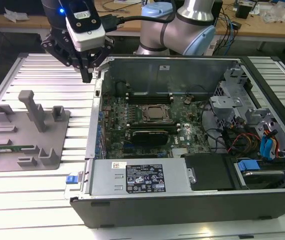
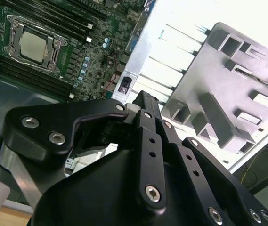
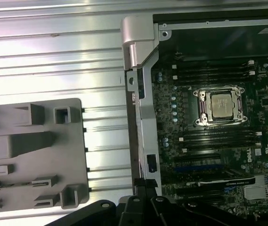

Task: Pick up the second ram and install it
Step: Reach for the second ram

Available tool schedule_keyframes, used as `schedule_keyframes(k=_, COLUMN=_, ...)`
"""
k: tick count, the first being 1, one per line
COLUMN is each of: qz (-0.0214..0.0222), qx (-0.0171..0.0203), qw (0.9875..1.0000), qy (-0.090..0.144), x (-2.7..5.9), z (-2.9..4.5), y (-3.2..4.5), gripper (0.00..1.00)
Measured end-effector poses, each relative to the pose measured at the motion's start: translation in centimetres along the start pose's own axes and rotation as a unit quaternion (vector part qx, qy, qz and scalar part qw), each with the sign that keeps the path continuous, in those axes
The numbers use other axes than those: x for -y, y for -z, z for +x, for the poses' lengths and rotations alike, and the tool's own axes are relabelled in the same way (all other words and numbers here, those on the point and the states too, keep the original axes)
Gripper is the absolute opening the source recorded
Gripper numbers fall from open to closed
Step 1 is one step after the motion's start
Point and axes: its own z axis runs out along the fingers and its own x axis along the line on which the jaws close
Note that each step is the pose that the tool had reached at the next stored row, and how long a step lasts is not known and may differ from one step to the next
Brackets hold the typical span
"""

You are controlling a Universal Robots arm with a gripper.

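Grey moulded tray [image 1: 57, 125] on the slatted aluminium table [image 1: 47, 75], at the exterior view's left. Posts and pockets stand up from it. The ram [image 1: 12, 147], a thin green stick, lies flat in a slot near the tray's front edge, well apart from the gripper and untouched.

Next across: gripper [image 1: 86, 76], black, hanging from the arm and pointing down. Fingers are pressed together to one tip, nothing between them. The tip hovers over the table just outside the back left corner of the case [image 1: 182, 205], between tray and case and nearer the case wall. In the first wrist view the tip [image 3: 143, 183] sits right over that wall's edge, with the tray [image 3: 68, 150] on one side and the board on the other.

Case lies open, lid off. Green board [image 1: 114, 120] inside. Socket [image 1: 155, 114] in the middle with its metal frame, also plain in the second wrist view [image 2: 32, 44]. Long black slots [image 1: 150, 95] run along the socket's far side, with more on its near side. A black card [image 1: 152, 135] lies just in front of the socket. Whether any slot is filled I cannot tell.

Silver power supply [image 1: 137, 177] along the front wall. Far right: drive cage with blue tabs [image 1: 267, 147] and loose cables.
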Motion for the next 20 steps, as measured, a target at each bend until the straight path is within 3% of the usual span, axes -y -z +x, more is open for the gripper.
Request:
schedule_keyframes(k=12, qz=0.0000, qx=0.0000, qw=1.0000, qy=0.000, x=0.11, z=1.43, y=0.04, gripper=0.08)
schedule_keyframes(k=17, qz=0.0000, qx=0.0000, qw=1.0000, qy=0.000, x=0.19, z=2.56, y=0.05, gripper=0.08)
schedule_keyframes(k=20, qz=0.0000, qx=0.0000, qw=1.0000, qy=0.000, x=0.29, z=3.81, y=0.05, gripper=0.08)
